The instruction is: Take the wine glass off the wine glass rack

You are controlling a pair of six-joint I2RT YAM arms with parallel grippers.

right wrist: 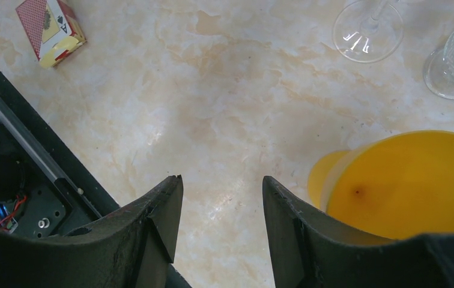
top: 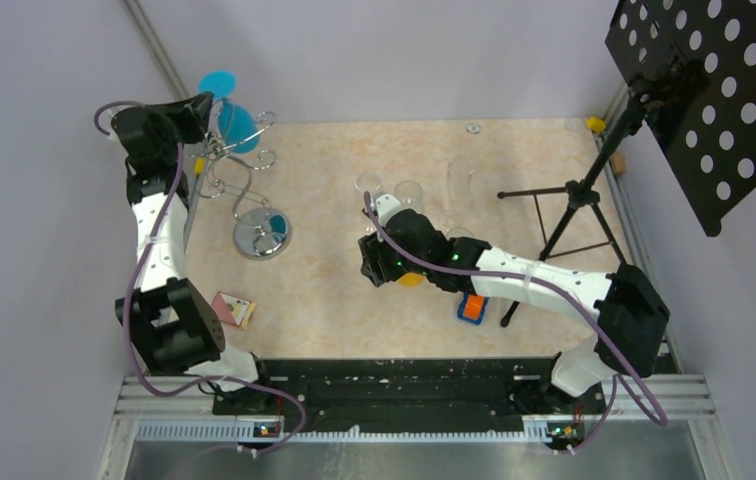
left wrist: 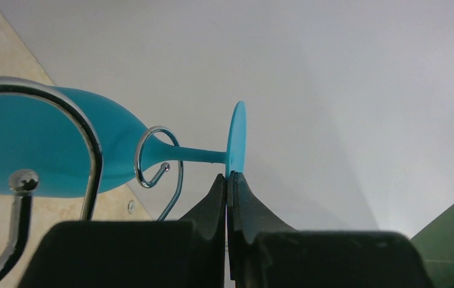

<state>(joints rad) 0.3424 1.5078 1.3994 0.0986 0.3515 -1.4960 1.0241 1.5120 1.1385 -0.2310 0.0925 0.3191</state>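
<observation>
Pale wall [left wrist: 332,72] behind; left claw [left wrist: 229,179] pinches the wine glass [left wrist: 44,150] by its foot rim, which may slip if the rack [top: 254,243] snags.

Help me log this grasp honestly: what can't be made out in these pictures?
- Left wrist view: whether the left gripper pinches the foot of the wine glass or only touches its rim; the shut tips cover the contact.
- Left wrist view: the wine glass rack below its hooks, cut off by the fingers and the frame.
- Right wrist view: most of the yellow cup, behind a finger of the open right gripper and past the edge.
</observation>
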